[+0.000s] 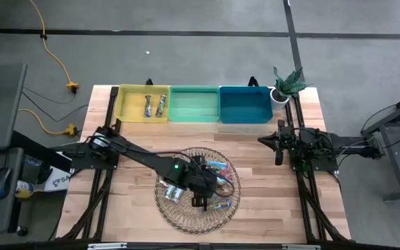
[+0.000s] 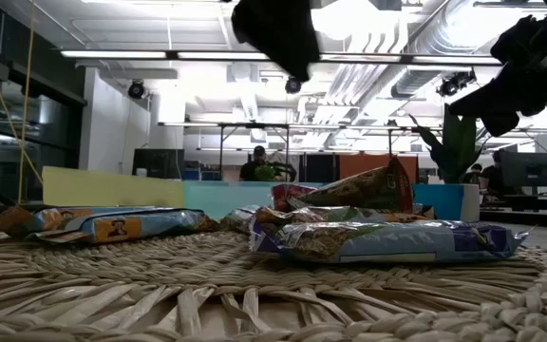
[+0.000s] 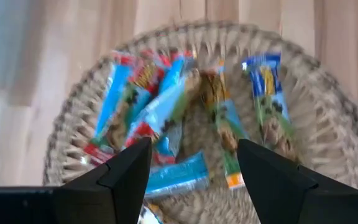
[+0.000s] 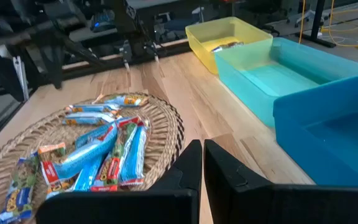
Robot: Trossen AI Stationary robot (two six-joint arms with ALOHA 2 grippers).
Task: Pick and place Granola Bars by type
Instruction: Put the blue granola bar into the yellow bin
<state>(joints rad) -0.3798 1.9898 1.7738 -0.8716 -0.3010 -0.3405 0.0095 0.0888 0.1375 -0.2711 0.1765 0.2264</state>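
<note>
Two brown-silver wrapped bars (image 1: 153, 105) lie side by side in the yellow plastic bin (image 1: 128, 117) at the far edge of the pale wooden bench (image 1: 255, 173), their long axes running roughly front to back. Next to it stand a light green bin (image 1: 194, 114) and a dark teal bin (image 1: 244, 114), with a small potted plant (image 1: 285, 85) at the far right corner. The other shiny wrapped granola bars (image 4: 98, 155) lie loose in the round wicker tray (image 1: 186, 217) near the bench's front middle; in the left wrist view the light blue-white and teal-pink bars (image 3: 166, 106) fan outward from the tray's centre, pointing in differing directions, some overlapping. The left gripper (image 3: 194, 177) hangs above the tray with its fingers spread apart and holding nothing. The right gripper (image 4: 202, 171) waits at the right side of the bench, well apart from the tray, its fingers closed together on nothing.
</note>
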